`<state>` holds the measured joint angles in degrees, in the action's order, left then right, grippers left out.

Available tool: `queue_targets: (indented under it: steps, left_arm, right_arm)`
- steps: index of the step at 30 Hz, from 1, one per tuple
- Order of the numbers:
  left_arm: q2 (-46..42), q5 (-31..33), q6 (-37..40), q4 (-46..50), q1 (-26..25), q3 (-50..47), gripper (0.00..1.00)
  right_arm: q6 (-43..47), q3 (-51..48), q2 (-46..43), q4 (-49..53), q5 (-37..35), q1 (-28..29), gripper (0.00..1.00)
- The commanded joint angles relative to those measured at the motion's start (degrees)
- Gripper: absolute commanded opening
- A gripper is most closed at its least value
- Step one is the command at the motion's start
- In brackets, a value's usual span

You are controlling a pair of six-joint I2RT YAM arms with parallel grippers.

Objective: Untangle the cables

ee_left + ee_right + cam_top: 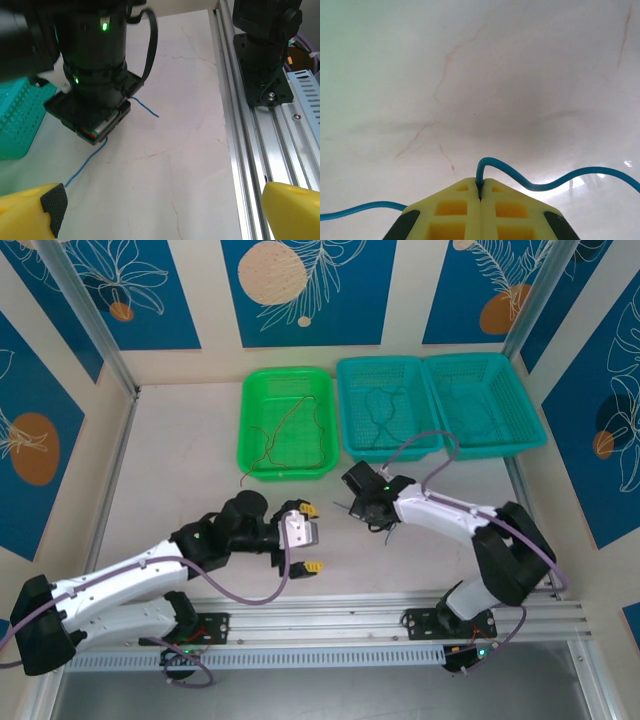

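Right wrist: right end effector (480,187) pinches the blue cable (560,181) over open tabletop (470,75) (left end effector (309,537) spread).

Robot lab test cell, not a home or shop.

Two white/black arms, left (130,580) & right (450,515), are sitting bolted to an alu rail (330,625) at the near edge of a pale marbled surface (180,460). Alu frame posts (85,315) & blue printed backdrop panels (300,290) are boxing it in. Purple wiring (255,600) is running along the arms, and a green status LED (104,26) is glowing. A green basket (244,430) & 2 teal baskets (390,453) (530,430) are standing in a row at the back. A thin blue cable (145,108) is lying on the surface.
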<state>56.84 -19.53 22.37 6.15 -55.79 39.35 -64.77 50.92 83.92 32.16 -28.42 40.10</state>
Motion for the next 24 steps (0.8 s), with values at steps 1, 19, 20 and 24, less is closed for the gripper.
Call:
queue_targets:
  steps: [1,19,20,24]
  left_arm:
    - [0.87,-3.25,-2.39,-3.67,-0.69,0.60,1.00]
    - [15.44,16.85,-12.84,-14.23,-1.50,13.26,1.00]
    - [15.72,18.21,-12.64,-12.95,-1.48,13.68,1.00]
    - [14.90,20.89,-13.05,-11.46,-1.51,13.60,1.00]
  right_arm:
    - [1.17,-1.30,-5.93,1.35,-4.50,-0.57,0.00]
    - [10.49,6.79,-11.43,-19.11,18.91,-43.63,0.00]
    - [11.75,8.83,-8.93,-21.00,18.63,-45.43,0.00]
    - [16.58,16.34,0.66,-26.79,17.60,-50.53,0.00]
